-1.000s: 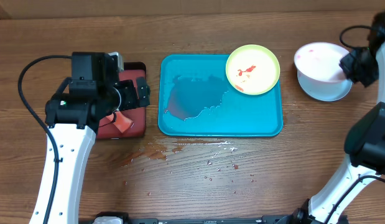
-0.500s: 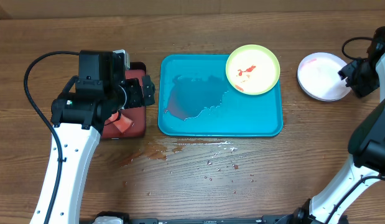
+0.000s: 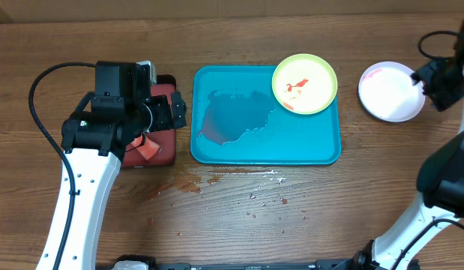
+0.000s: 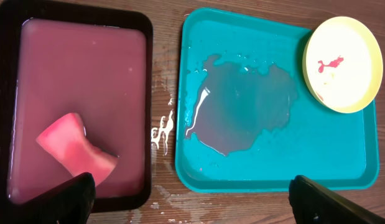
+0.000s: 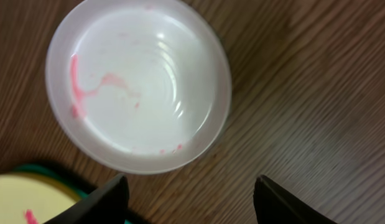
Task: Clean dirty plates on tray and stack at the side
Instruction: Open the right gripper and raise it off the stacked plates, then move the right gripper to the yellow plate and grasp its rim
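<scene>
Well, our right gripper (image 5: 191, 186) hangs spread and empty over the white plate (image 5: 139, 81), pink-streaked, on the table (image 5: 304, 93) just right of the tray (image 4: 341, 155). Our left gripper (image 4: 192, 183) gapes empty left of the tray, over a black-rimmed basin (image 4: 149, 93) holding pink water (image 4: 80, 68) and a sponge (image 4: 77, 150). On the tray: a puddle (image 4: 242, 106) and the red-smeared yellow-green plate (image 4: 343, 62)

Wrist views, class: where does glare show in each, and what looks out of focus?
Left wrist view: white glare rims the puddle on the teal rectangular plastic tray; the fingers at the bottom corners look soft. Right wrist view: ring-shaped highlights inside the round white plastic plate.
</scene>
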Tool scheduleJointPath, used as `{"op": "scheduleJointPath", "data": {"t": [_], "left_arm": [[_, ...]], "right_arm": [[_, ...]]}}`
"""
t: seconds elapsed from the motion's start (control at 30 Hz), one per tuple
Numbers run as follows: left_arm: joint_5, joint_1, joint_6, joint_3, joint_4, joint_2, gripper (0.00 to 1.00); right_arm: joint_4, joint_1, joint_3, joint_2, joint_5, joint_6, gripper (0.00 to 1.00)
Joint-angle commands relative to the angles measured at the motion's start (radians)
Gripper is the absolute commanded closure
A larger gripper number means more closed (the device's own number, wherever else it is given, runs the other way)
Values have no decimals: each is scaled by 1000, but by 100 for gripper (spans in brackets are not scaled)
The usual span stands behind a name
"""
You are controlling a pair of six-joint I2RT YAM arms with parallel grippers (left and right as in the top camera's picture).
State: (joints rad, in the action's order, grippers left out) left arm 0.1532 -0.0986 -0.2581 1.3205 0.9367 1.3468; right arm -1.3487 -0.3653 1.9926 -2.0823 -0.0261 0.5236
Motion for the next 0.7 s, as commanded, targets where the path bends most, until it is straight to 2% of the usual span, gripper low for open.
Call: {"op": "scheduleJointPath", "data": {"t": [0.0,0.2,0.3,0.5,0.67], "left_arm": [[-6,-8,7,-5,1,7,0],[-6,-8,7,-5,1,7,0],[-6,-8,7,-5,2,7,0],[-6,-8,7,-5,2,7,0],[-6,-8,7,-5,0,7,0]], "right_arm": [[2,114,14,26,29,-1,35],[95,319,-66,-6,28,1,36],[159,388,-131,-8,14,77,35],[197,432,-246,-9,17,281,40],[256,433,-331,-9,67,319,39]]}}
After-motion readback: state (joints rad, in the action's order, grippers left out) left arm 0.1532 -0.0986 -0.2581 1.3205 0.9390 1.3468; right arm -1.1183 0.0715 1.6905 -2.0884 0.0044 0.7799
